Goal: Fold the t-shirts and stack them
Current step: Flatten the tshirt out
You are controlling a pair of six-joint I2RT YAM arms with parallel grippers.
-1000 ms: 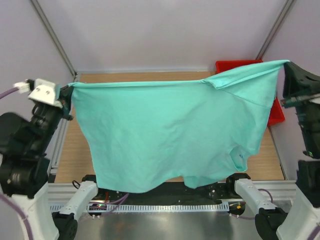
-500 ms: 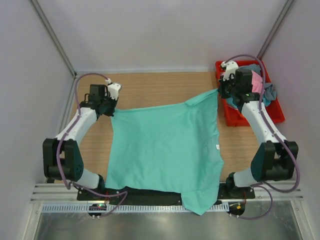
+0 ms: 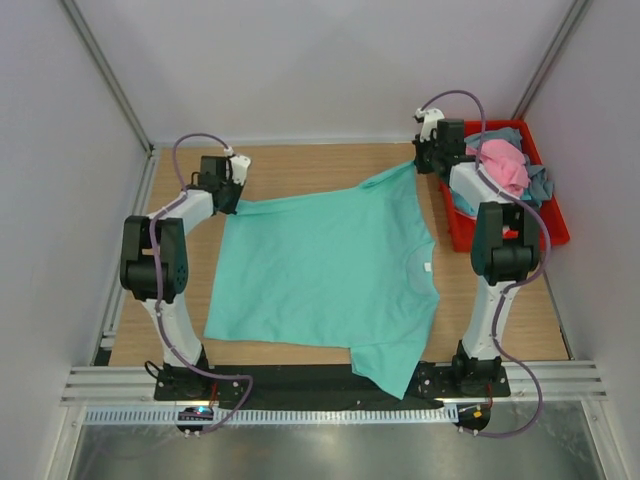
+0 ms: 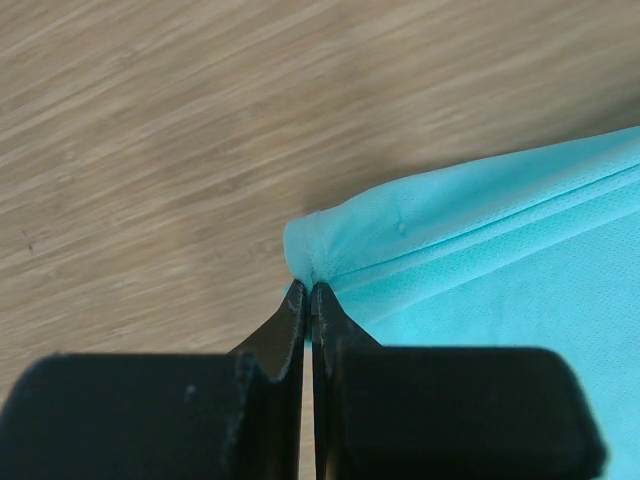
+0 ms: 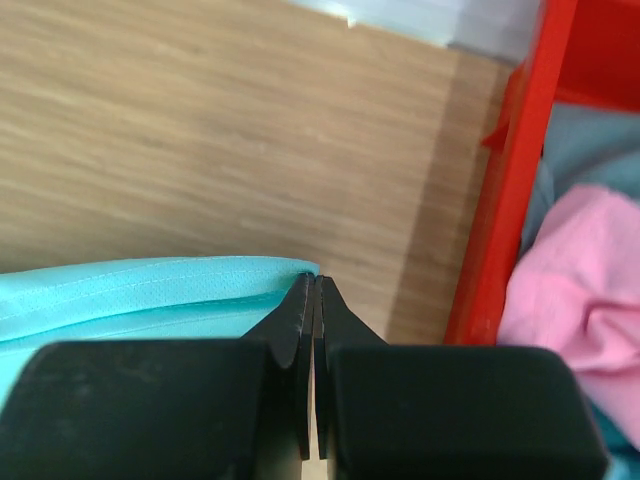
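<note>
The teal-green t-shirt (image 3: 320, 270) is seen spread nearly flat on the wooden table (image 3: 300, 165), stretched between the two sets of jaws. The left gripper (image 4: 305, 287) is shut, and a corner of the shirt is pinched between the tips of its two black fingers. A small rounded fold of cloth is pushed up just beyond the tips, and in the left wrist view a double-stitched edge is led away to the right of the jaws. Bare wood is seen ahead of these jaws and to their left.

The right gripper (image 5: 312, 282) is likewise clamped on the shirt. A stitched edge is held at the fingertips and is laid out to the left of the jaws, raised above the table. To the right of those jaws, near but not touching, the wall of the red bin (image 5: 505, 210) is found. Behind that wall a pink t-shirt (image 5: 575, 280) is bunched, with a grey-blue t-shirt (image 5: 575, 135) beyond it.

From above, the far edge of the teal-green t-shirt is shown drawn in a nearly straight line from one pair of jaws to the other, while the rest of the cloth is laid out toward the arm bases. A white label (image 3: 427, 267) is visible near the shirt's right side. One sleeve is draped over the near edge of the table onto the dark base rail (image 3: 280, 380).
</note>
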